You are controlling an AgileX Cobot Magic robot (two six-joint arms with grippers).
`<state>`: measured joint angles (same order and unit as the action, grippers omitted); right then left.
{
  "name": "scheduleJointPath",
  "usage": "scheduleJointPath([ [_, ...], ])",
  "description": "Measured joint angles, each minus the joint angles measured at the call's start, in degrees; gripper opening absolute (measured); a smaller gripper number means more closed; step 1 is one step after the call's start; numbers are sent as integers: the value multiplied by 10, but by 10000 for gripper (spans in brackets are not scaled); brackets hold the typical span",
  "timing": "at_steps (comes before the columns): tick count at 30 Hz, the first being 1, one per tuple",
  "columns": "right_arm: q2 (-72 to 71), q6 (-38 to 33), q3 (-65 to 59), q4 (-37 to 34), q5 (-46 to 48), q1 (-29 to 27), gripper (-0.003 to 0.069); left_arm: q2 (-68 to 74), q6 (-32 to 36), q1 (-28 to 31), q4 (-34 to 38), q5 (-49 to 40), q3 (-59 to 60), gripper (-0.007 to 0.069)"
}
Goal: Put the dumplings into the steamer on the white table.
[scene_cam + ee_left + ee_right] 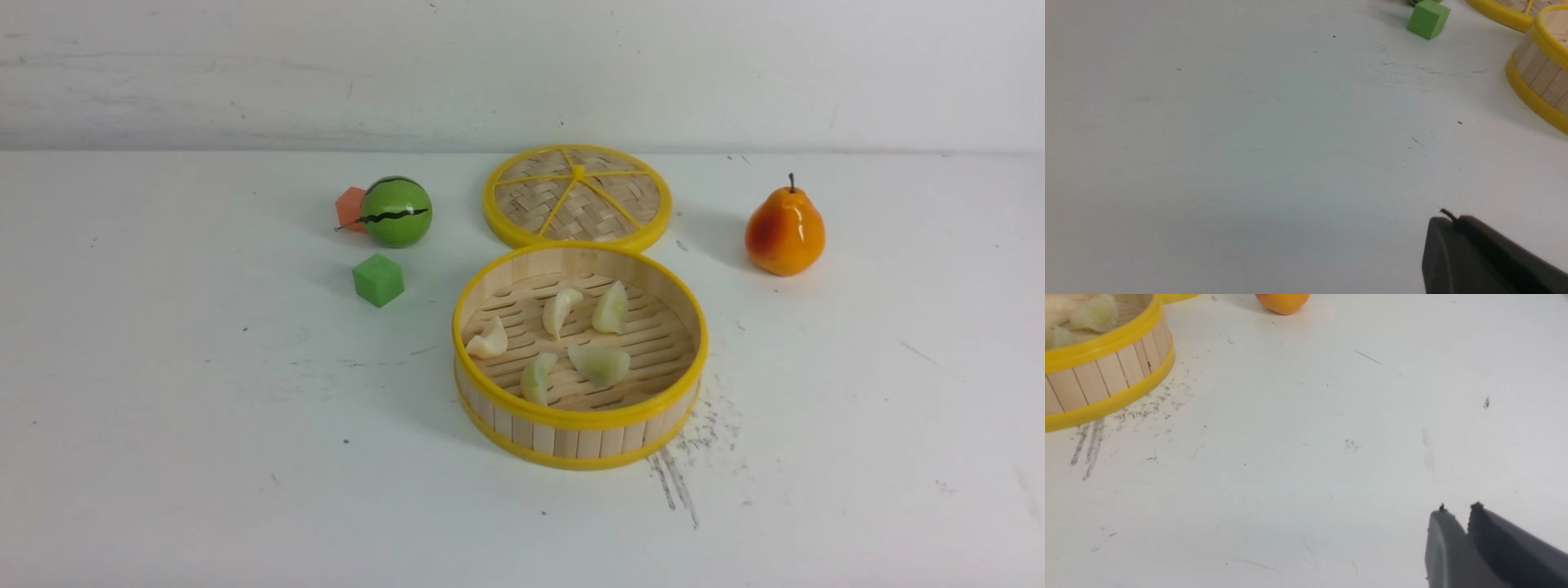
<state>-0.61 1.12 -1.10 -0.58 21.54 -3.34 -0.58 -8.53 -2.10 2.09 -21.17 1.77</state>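
The steamer (pixel 506 408) stands on the white table (pixel 163 425) at the middle. Several pale dumplings lie on its slatted floor: one at the left (pixel 488 340), two at the back (pixel 562 310) (pixel 611 308), two at the front (pixel 538 377) (pixel 600 363). Neither gripper shows in the front view. My left gripper (pixel 1453 220) is shut and empty, over bare table well away from the steamer's wall (pixel 1541 77). My right gripper (pixel 1457 510) is part open and empty, over bare table away from the steamer (pixel 1106 371), where dumplings (pixel 1096 314) show.
The flat woven lid (pixel 577 196) lies just behind the steamer. A green melon ball (pixel 396 211), an orange cube (pixel 351 208) and a green cube (pixel 378 279) sit at the back left. An orange pear (pixel 784 230) stands at the back right. Dark scratch marks (pixel 678 482) lie before the steamer.
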Motion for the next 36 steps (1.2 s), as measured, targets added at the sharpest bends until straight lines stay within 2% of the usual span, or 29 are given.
scheduleJointPath([
  [14, 0, -2, 0, 0, 0, 0, 110, 0, 6, 21, 1, 5, 0, -14],
  [36, 0, -2, 0, 0, 0, 0, 129, 0, 6, 22, 2, 5, 0, 1],
])
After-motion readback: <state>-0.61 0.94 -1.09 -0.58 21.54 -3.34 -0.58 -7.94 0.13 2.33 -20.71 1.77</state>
